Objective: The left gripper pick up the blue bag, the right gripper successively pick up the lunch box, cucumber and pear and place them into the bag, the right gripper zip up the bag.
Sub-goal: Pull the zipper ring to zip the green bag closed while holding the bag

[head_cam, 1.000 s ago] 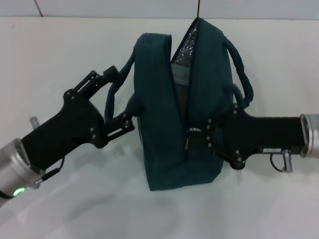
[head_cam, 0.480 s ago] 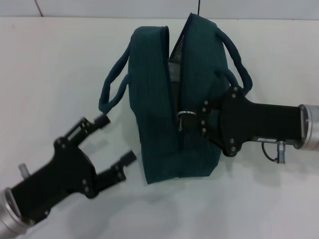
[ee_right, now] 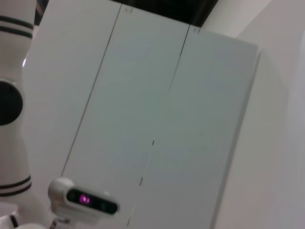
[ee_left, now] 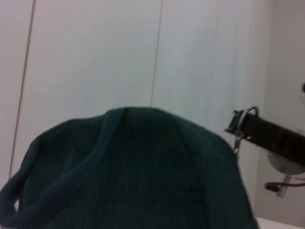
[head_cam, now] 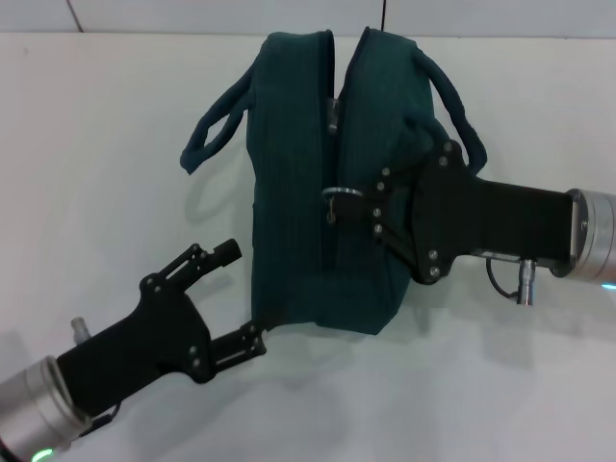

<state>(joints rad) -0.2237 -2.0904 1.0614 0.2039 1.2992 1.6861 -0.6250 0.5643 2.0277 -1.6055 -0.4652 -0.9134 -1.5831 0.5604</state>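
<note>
Running away from the robot, the dark teal fabric bag [head_cam: 318, 183] sits mid-table, zipper up. Black right gripper [head_cam: 371, 207] pinches its silver ring pull [head_cam: 339, 194], now farther along; spread-open left gripper [head_cam: 236, 298] has returned to its near corner.

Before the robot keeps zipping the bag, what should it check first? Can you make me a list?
1. Right gripper on the silver ring pull: ok, its fingers are at the pull, partway along the zipper.
2. Zipper closed below the pull: ok, the seam there looks shut.
3. Zipper above the pull: not ok, a gap shows near the top of the blue bag.
4. Left gripper steadying the bag: not ok, it is open, beside the bag's lower corner, not gripping it.
5. Lunch box, cucumber and pear inside: cannot tell, none are visible.
6. Loop handle clear of the zipper: ok, it hangs off to the side.
</note>
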